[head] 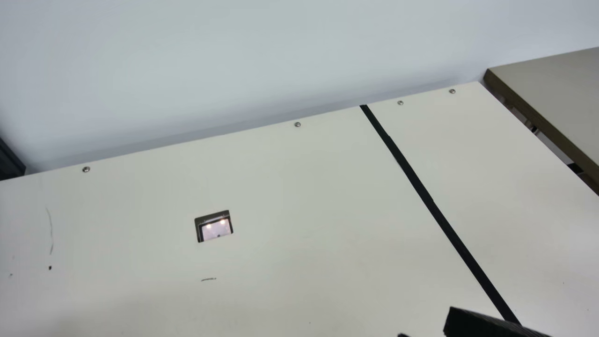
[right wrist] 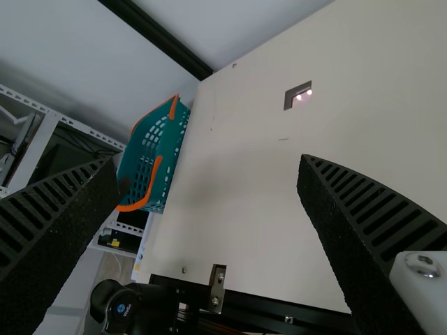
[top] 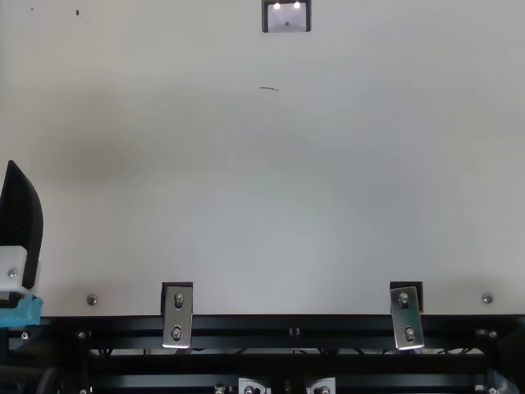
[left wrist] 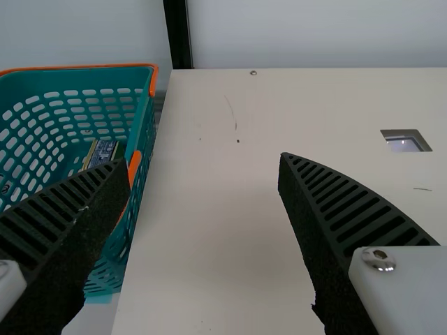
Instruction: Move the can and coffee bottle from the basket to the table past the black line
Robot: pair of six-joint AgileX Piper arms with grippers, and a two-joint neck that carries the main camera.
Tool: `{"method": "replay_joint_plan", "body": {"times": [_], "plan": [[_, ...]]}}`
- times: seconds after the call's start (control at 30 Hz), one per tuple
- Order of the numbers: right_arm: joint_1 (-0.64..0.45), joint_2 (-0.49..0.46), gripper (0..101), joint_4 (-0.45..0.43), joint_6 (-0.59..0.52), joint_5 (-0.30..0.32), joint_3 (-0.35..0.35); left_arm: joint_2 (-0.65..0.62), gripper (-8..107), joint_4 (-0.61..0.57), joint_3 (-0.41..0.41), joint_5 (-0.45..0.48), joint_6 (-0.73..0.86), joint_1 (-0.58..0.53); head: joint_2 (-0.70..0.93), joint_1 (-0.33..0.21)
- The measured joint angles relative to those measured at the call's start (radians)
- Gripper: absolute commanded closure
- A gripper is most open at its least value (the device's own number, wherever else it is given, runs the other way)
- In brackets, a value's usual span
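- My left gripper [left wrist: 204,160] stands wide open with nothing between its fingers; in the top view one of them shows at the left edge. I read that as keeping it near the basket [left wrist: 143,129], ready to pick.
- The basket sits just beside the worktop [head: 281,196], off its side edge, probably so that an arm can dip in from above without crowding the carrying space.
- Inside the basket I make out a printed container [left wrist: 103,152], partly behind the near rim. I take it for the can or the coffee bottle, but I can't tell which; its partner I can't pick out with certainty.
- My right gripper [right wrist: 207,161] is also spread wide and holds nothing. A black tip of it pokes into the lower right of the main view, over the end of the black line [head: 437,215], which suits receiving or setting down on that side.
- The black line slants from upper right of centre to the lower right, so the goal is the strip to its right.
- I judge the job at its start: reach in first, keeping my spread fingers off the rim. The long crossing may call for a handover.
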Motion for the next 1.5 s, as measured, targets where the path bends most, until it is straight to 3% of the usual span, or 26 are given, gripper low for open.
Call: {"method": "replay_joint_plan", "body": {"times": [0.47,0.73,0.97,1.27,1.5], "plan": [[0.000,0.000,0,0.000,0.000,0.000,0.000,0.000,9,0.000,0.000,0.000,0.000,0.000,0.020,0.005],[0.000,0.000,0,0.000,0.000,0.000,0.000,0.000,9,0.000,0.000,0.000,0.000,0.000,0.266,0.000],[0.000,0.000,0,0.000,0.000,0.000,0.000,0.000,9,0.000,0.000,0.000,0.000,0.000,0.568,-0.077],[0.000,0.000,0,0.000,0.000,0.000,0.000,0.000,9,0.000,0.000,0.000,0.000,0.000,0.947,-0.102],[0.000,0.000,0,0.000,0.000,0.000,0.000,0.000,9,0.000,0.000,0.000,0.000,0.000,0.978,-0.107]]}}
